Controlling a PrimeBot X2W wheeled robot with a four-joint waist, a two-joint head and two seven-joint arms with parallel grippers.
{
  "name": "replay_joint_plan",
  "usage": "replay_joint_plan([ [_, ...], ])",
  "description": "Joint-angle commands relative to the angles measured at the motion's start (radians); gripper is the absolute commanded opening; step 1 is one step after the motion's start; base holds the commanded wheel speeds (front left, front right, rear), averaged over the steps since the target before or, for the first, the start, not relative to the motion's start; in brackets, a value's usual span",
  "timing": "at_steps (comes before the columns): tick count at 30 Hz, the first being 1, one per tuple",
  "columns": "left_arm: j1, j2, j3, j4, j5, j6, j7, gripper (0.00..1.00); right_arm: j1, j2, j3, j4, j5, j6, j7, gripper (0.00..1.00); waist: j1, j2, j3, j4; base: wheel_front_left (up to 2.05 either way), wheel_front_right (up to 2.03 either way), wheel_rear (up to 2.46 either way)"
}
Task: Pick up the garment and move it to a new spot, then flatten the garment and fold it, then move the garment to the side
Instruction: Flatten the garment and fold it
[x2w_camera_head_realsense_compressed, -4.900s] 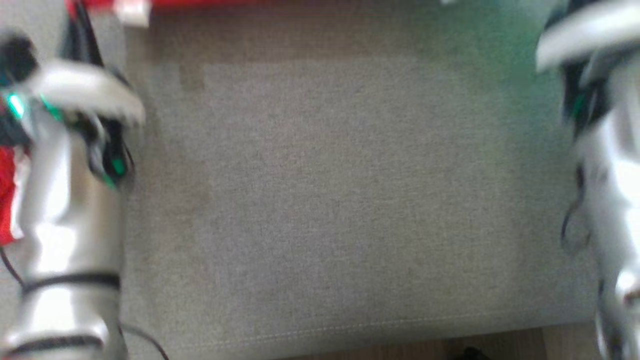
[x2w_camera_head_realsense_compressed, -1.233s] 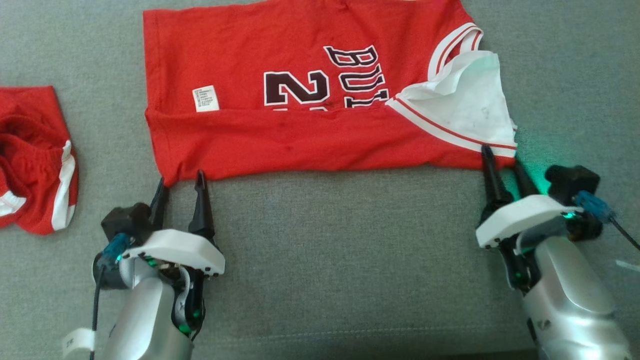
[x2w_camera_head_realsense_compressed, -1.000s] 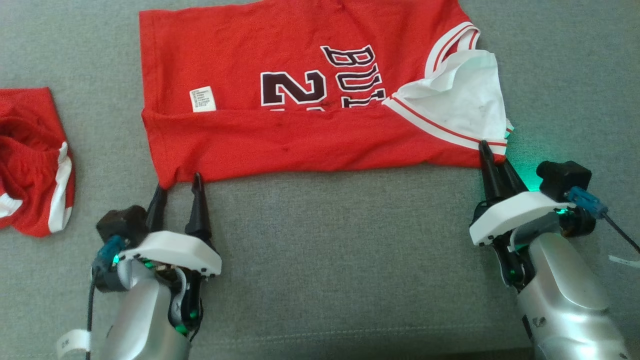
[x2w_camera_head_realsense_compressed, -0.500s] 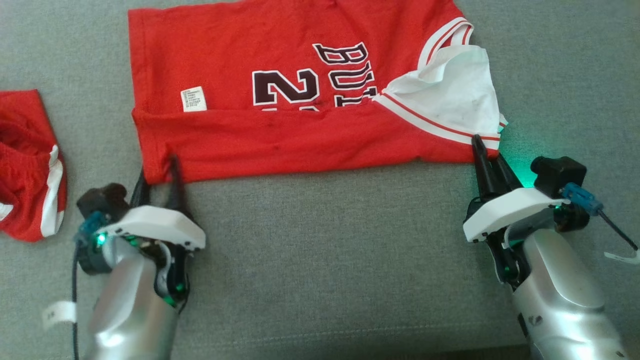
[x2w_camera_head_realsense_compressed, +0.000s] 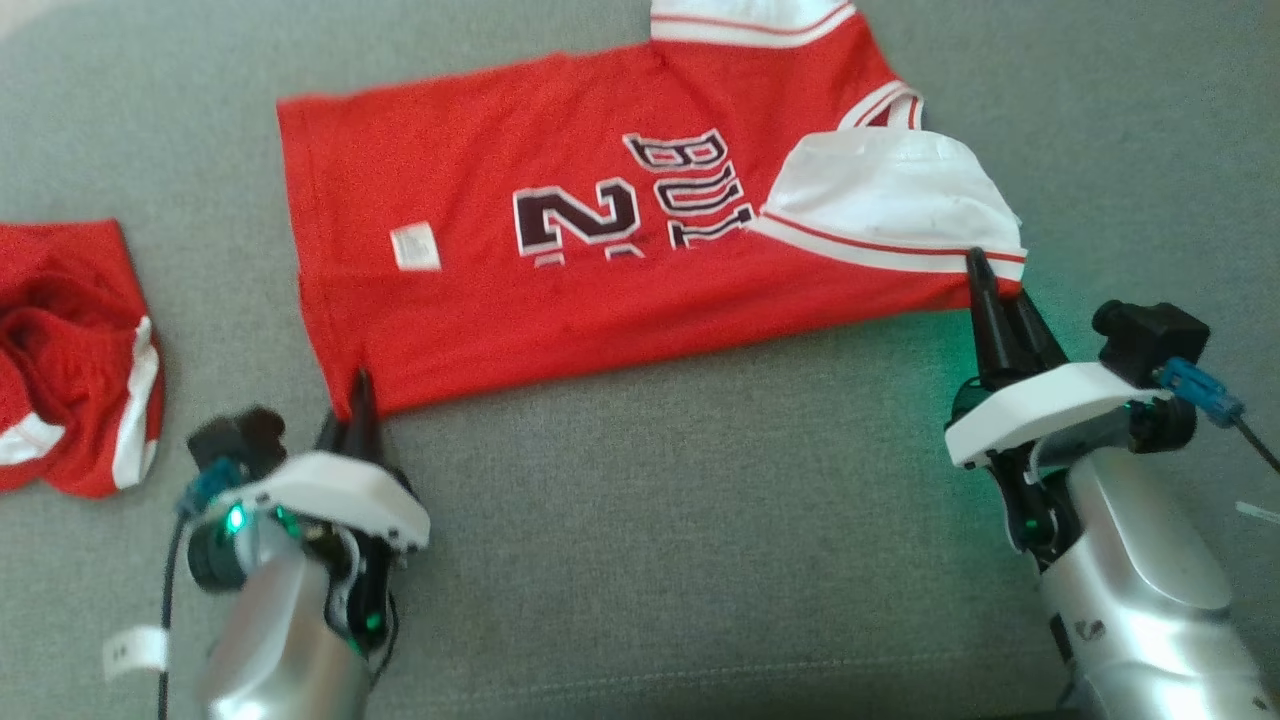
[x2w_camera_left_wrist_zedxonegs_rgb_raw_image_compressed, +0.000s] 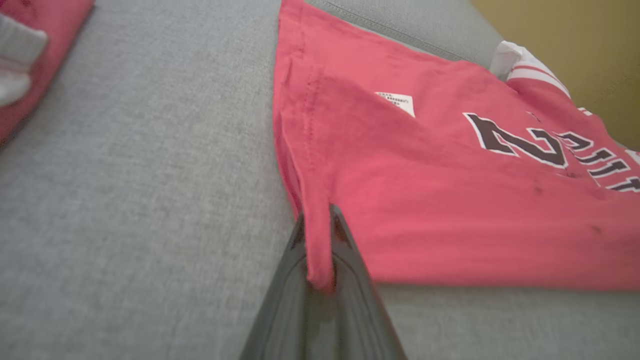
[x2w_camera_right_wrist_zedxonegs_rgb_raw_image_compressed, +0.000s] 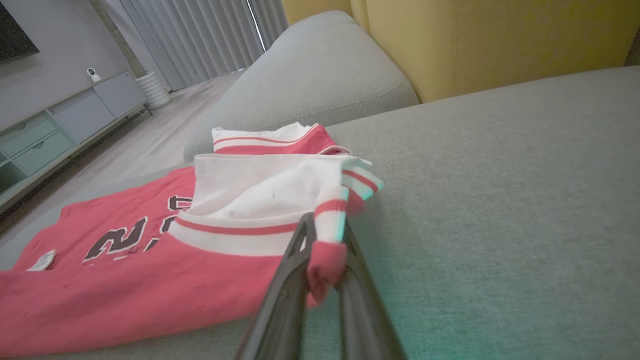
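Two red garments lie here: one jersey and one crumpled piece (at the left). Two grippers: left gripper, right gripper.

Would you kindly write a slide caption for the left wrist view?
Left gripper pinching a corner of the red jersey on grey upholstery.

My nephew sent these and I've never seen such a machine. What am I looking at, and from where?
It is a two-armed robot handling laundry. The wide picture comes from a camera on its head, looking down; the other two come from its wrists, looking along the dark fingers. A red basketball jersey lies on a grey sofa seat, a crumpled red garment off to the robot's left. The left hand is shut on the jersey's near hem corner, the right hand on its striped shoulder corner.
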Motion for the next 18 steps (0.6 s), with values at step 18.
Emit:
replay_joint_plan([
  [18,0.198,0.011,0.072,-0.016,0.043,0.058,0.008,0.00,0.270,-0.007,0.023,-0.160,0.043,0.007,0.099,0.00,0.0000,0.0000,-0.166,-0.002,0.00,0.00,0.00],
])
